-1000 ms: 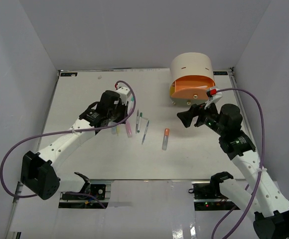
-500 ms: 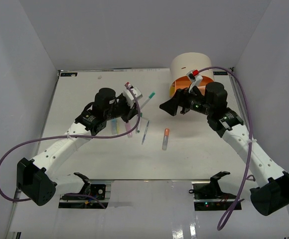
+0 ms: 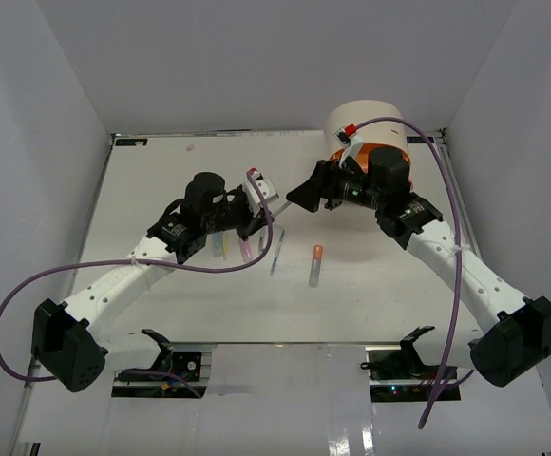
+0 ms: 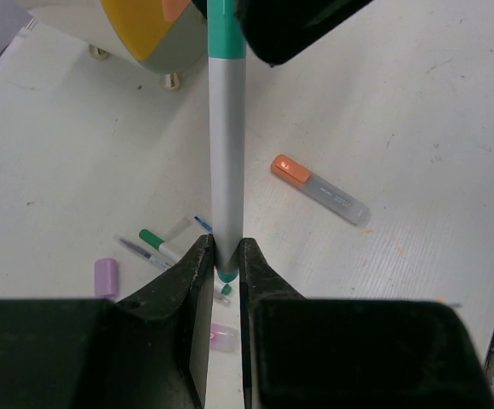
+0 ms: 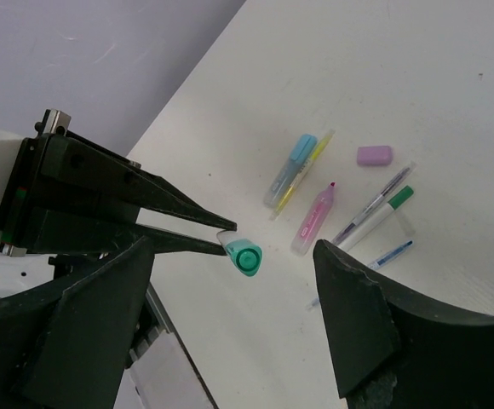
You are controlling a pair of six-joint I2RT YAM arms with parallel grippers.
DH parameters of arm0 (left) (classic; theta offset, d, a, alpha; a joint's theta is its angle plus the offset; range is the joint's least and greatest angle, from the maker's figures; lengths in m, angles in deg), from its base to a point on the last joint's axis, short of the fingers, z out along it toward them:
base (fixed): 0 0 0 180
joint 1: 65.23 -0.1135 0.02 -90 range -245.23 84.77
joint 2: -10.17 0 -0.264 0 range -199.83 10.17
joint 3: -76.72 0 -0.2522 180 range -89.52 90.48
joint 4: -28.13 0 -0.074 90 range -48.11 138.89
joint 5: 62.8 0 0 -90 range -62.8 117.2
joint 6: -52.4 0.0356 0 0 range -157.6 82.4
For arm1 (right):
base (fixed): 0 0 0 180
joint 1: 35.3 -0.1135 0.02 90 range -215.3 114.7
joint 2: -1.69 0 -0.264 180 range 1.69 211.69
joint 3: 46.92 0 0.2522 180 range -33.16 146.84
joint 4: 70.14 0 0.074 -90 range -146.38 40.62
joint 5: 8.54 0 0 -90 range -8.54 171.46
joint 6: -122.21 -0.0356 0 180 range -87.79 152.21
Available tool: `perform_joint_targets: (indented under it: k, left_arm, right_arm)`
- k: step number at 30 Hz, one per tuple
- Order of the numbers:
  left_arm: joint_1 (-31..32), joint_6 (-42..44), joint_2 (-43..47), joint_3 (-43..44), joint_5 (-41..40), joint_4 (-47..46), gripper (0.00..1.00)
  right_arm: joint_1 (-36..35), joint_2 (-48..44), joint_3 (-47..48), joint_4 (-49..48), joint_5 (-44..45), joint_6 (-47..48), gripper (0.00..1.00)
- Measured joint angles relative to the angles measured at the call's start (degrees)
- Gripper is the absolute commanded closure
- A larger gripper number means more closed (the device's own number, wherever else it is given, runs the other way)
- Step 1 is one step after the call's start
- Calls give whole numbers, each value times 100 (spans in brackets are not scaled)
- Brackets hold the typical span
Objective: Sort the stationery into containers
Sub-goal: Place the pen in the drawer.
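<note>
My left gripper (image 4: 226,249) is shut on the lower end of a grey pen with a teal cap (image 4: 226,145), holding it in the air above the table. My right gripper (image 5: 234,252) is open, and the pen's teal cap end (image 5: 246,257) sits between its spread fingers without touching them. In the top view the two grippers meet, left gripper (image 3: 259,214) and right gripper (image 3: 297,197). Other stationery lies on the table: a blue marker (image 5: 290,164), a pink marker (image 5: 315,220), a purple piece (image 5: 374,155), a green-capped pen (image 5: 383,211) and an orange-capped marker (image 3: 315,263). The cream organiser (image 3: 363,122) stands behind the right arm with its peach drawer (image 3: 391,152) partly hidden.
White walls enclose the table on three sides. The organiser's yellow drawer (image 4: 140,25) and small feet (image 4: 170,83) show in the left wrist view. Purple cables loop from both arms. The loose pens lie under the two grippers.
The left gripper lifted the teal-capped pen off the table and pointed it right. The right arm swung left from the organiser, so its open fingers now flank the cap.
</note>
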Motion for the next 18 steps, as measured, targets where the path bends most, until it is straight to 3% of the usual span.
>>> perform_joint_targets:
  k: [18]
  left_arm:
    - [13,13,96,-264,13,-269,100]
  right_arm:
    - [-195,208,33,-31,94,-109,73]
